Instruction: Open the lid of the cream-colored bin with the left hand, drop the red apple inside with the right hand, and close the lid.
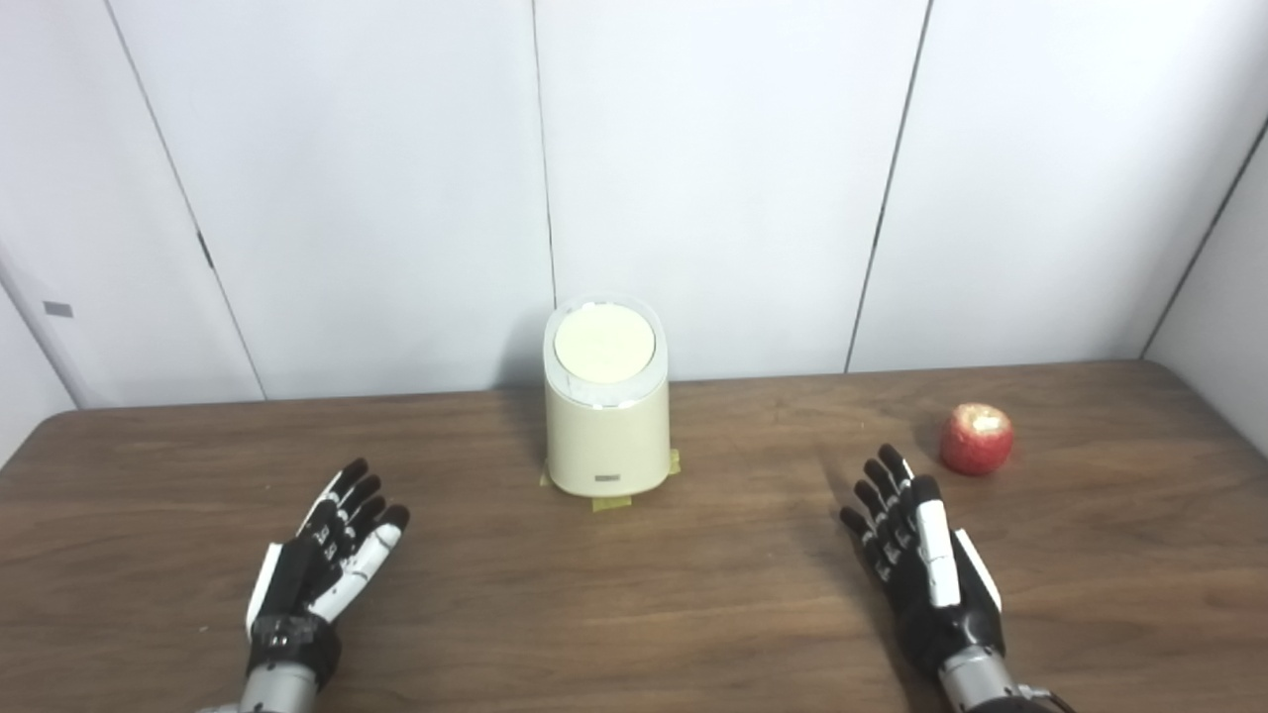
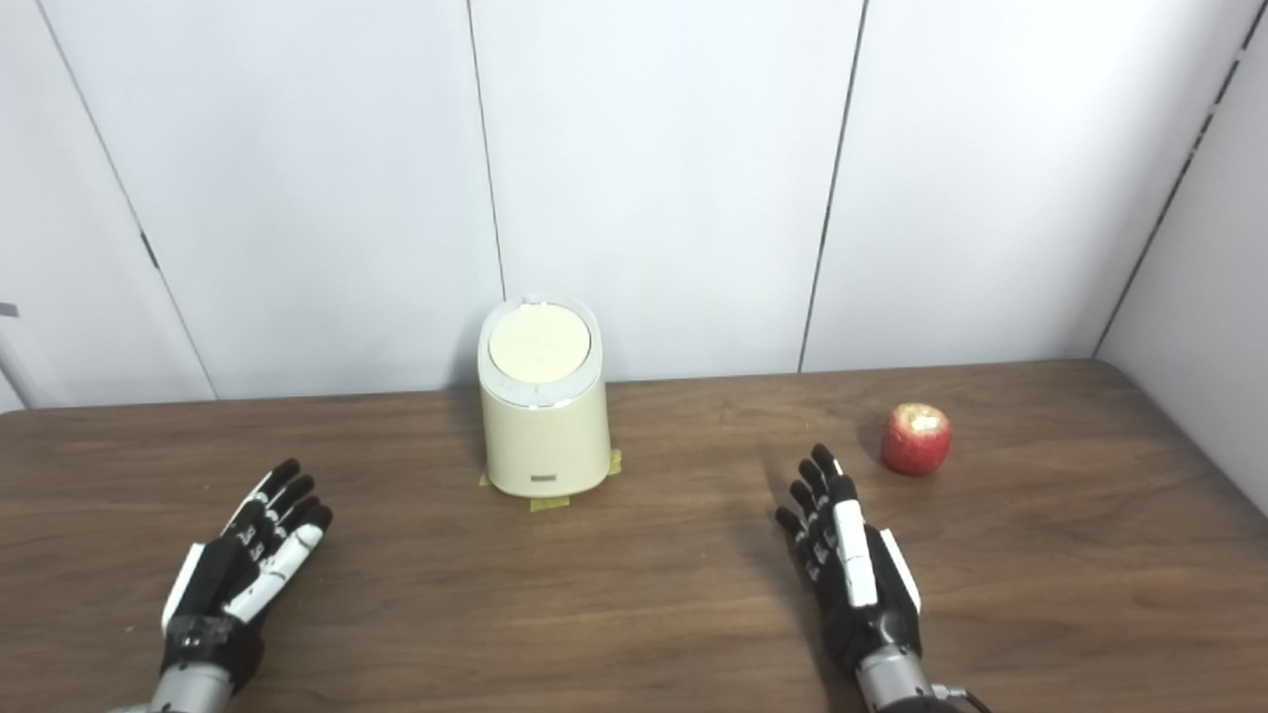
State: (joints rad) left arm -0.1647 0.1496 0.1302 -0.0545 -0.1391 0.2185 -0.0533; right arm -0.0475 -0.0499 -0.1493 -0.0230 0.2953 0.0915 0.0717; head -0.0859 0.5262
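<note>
The cream-colored bin (image 1: 606, 426) stands upright at the back middle of the wooden table (image 1: 634, 594), its round lid (image 1: 604, 344) shut flat on top. The red apple (image 1: 977, 439) sits on the table to the right of the bin, near the back. My left hand (image 1: 332, 550) is open and empty over the table, in front of and left of the bin. My right hand (image 1: 916, 555) is open and empty, just in front of and left of the apple, not touching it.
Yellow tape pieces (image 1: 611, 503) mark the bin's base. White wall panels (image 1: 693, 178) stand right behind the table, and a wall also runs along the right side (image 1: 1218, 297).
</note>
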